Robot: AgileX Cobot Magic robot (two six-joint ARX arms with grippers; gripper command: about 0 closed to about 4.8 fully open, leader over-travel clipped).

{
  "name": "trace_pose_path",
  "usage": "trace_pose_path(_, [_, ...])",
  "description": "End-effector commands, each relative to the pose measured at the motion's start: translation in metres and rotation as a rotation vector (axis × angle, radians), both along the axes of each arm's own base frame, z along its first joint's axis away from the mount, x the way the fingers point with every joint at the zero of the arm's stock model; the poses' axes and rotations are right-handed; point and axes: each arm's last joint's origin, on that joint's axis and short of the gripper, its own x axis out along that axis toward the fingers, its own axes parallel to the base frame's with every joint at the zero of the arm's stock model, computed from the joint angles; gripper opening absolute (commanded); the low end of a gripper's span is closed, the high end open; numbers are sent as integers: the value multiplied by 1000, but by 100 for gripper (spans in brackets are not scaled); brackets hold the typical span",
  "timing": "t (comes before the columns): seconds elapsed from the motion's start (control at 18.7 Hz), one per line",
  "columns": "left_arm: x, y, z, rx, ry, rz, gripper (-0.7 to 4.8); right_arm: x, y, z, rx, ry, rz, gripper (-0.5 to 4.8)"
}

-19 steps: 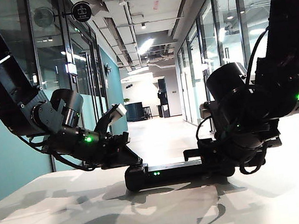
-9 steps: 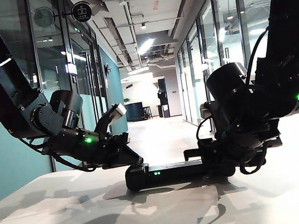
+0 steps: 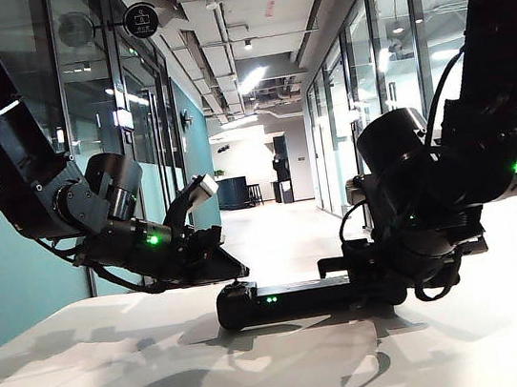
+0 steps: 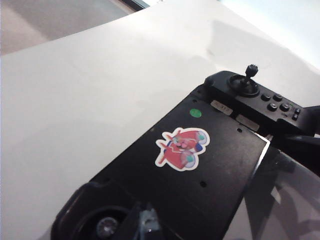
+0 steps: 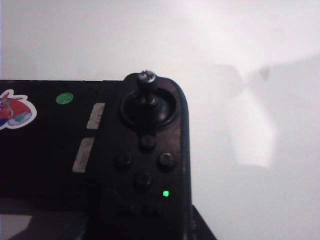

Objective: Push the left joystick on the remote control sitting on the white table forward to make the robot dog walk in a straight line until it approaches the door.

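Left gripper [image 3: 236, 272]: tip raised slightly above the remote control's [image 3: 288, 297] left end; jaws shut, empty.
Right gripper [image 3: 362, 280]: unmoved at the remote's right end; jaws gripping it.

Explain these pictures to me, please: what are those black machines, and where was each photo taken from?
Two black robot arms lean over a white table. One camera watches from beside the table; two others ride on the arms' wrists. On the table lies a black remote control with a cartoon sticker. The left gripper hovers just above its left end; the right gripper sits at its right end, near the right joystick. The left one's fingers are shut on nothing; the right one's hold the remote.
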Motion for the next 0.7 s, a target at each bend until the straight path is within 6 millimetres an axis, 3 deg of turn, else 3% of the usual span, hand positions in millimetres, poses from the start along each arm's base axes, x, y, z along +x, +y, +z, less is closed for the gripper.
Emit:
trace_pose_path(0.05, [1, -1, 2, 3, -20, 9, -6, 2, 2, 5, 19, -30, -1, 198])
trace_pose_path(0.7, [1, 0, -5, 9, -5, 12, -6, 2, 1, 5, 19, -30, -1, 198])
